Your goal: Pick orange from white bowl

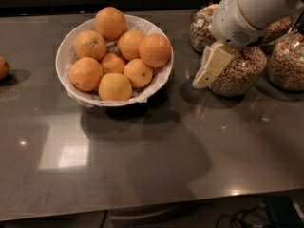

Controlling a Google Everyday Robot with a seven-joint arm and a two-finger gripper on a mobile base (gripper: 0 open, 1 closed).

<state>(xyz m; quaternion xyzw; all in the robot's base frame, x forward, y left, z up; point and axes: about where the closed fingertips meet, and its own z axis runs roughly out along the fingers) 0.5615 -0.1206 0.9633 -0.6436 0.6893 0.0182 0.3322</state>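
Note:
The white bowl (62, 76) stands on the dark counter at the back left, lined with crinkled white paper and piled with several oranges. The orange (155, 50), large, smooth and deep orange, lies at the bowl's right side, on top of the pile. My gripper (205, 74) hangs from the white arm (251, 11) at the upper right, pointing down and left. It is empty and hovers above the counter, to the right of the bowl and apart from it, in front of a cereal jar.
Four glass jars of cereal (240, 70) (287, 61) (202, 30) stand at the back right, behind the gripper. A lone orange (2, 68) lies at the left edge. The counter's front edge (142, 208) runs along the bottom, with cables (247, 217) below.

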